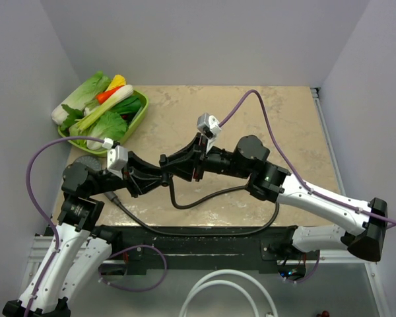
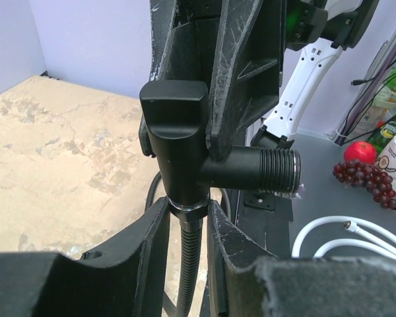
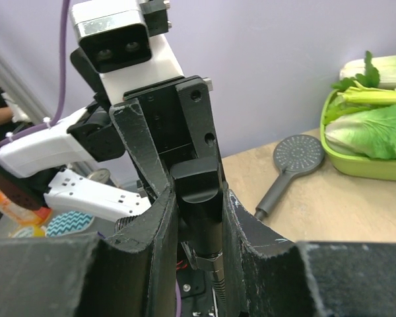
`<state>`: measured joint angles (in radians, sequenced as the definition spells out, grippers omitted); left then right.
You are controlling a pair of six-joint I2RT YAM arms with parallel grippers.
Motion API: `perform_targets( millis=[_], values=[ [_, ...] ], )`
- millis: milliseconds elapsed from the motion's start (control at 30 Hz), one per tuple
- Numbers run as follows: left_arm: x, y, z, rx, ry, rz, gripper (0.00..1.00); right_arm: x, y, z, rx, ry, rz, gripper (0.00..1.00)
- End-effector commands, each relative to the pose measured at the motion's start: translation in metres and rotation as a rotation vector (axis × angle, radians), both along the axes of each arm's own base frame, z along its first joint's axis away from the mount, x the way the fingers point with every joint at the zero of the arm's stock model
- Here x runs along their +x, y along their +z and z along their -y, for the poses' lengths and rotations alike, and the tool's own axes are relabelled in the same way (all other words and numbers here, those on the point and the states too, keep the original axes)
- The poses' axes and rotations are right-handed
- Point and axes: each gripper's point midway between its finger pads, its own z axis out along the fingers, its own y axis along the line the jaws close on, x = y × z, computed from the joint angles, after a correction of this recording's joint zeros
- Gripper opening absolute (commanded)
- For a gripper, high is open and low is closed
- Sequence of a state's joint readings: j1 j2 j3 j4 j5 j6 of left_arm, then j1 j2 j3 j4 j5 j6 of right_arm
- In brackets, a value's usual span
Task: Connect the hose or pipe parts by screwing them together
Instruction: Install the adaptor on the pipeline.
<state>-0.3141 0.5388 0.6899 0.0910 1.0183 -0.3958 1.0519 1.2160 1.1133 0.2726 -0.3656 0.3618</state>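
The small black T-shaped fitting (image 2: 178,132) hangs in the air between both grippers, its threaded side outlet (image 2: 277,170) bare. My right gripper (image 3: 199,198) is shut on the fitting's body (image 3: 198,191). Just below it, my left gripper (image 2: 187,206) is shut on the end nut (image 2: 187,209) of the dark hose (image 2: 188,264), which sits against the fitting's lower port. In the top view the two grippers (image 1: 165,170) meet mid-table and partly hide the fitting. The hose (image 1: 211,195) loops across the table. The grey shower head (image 3: 297,155) lies on the table apart from both grippers.
A green tray (image 1: 140,115) of vegetables stands at the back left, close to the shower head (image 1: 86,162). A thick white looped tube (image 1: 218,290) lies off the table's near edge. Purple cables (image 1: 264,105) arch over both arms. Walls close in on three sides.
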Motion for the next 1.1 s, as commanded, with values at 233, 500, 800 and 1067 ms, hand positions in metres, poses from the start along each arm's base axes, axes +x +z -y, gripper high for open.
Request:
perform_targets(
  millis=[233, 500, 800, 1067],
  values=[
    [-0.007, 0.064, -0.008, -0.098, 0.057, 0.257, 0.0, 0.005, -0.068, 0.002, -0.214, -0.168, -0.075, 0.0],
    [-0.003, 0.066, -0.008, -0.105, 0.078, 0.248, 0.0, -0.003, -0.067, -0.001, -0.231, -0.207, -0.053, 0.0],
    [0.0, 0.066, -0.009, -0.109, 0.089, 0.242, 0.0, -0.005, -0.068, -0.007, -0.263, -0.28, -0.057, 0.0],
    [-0.001, 0.069, -0.008, -0.123, 0.083, 0.234, 0.0, -0.002, -0.071, -0.01, -0.299, -0.324, -0.071, 0.08]
  ],
)
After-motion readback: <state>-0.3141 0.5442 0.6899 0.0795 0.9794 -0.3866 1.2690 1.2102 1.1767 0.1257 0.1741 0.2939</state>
